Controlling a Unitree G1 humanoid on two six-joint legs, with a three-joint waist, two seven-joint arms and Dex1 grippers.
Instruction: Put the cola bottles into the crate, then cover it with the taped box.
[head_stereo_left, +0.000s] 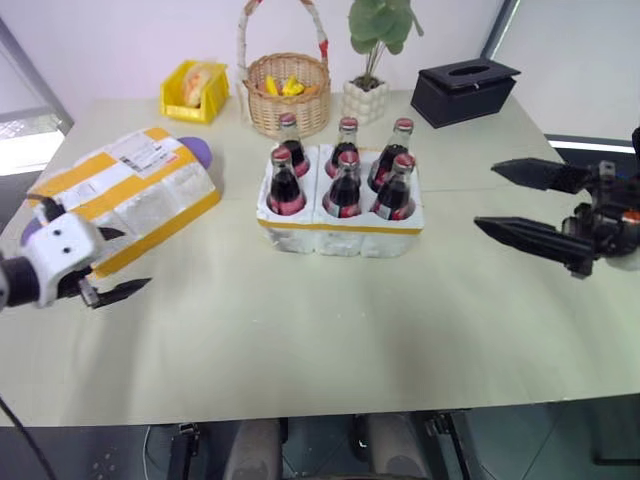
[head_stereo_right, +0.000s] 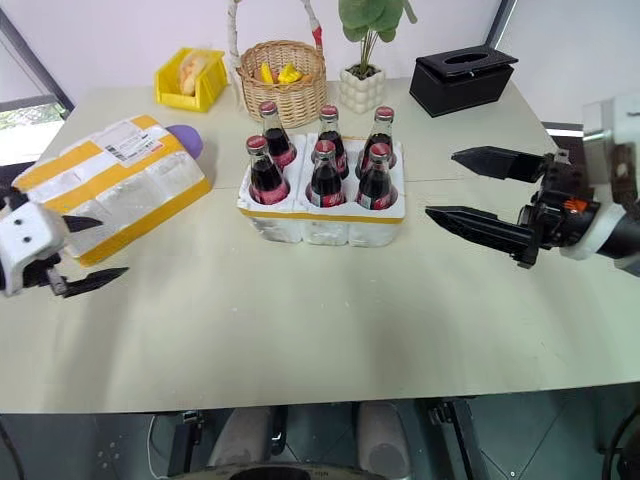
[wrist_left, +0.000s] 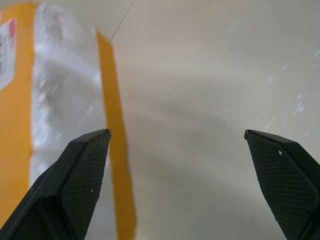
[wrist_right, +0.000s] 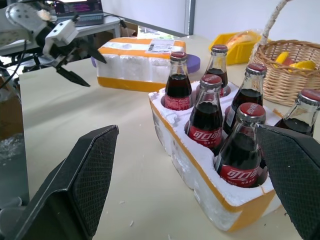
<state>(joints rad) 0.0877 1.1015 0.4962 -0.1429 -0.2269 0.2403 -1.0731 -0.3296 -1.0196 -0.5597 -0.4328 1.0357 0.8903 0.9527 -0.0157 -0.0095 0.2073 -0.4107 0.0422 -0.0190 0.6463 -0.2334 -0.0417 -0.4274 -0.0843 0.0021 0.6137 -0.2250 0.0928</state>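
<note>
Both claws gape wide, empty: left gripper (head_stereo_left: 112, 262) low beside the taped box (head_stereo_left: 130, 195), right gripper (head_stereo_right: 462, 188) level, pointing at the crate (head_stereo_right: 322, 218) of cola bottles (head_stereo_right: 325, 172).

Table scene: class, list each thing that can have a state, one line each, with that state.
cola bottles: six, capped, upright in the crate's wells.
crate: full, uncovered.
taped box: lying on the table beside the crate, not yet placed.
left hand: open, empty, near the taped box.
right hand: open, empty.
</note>
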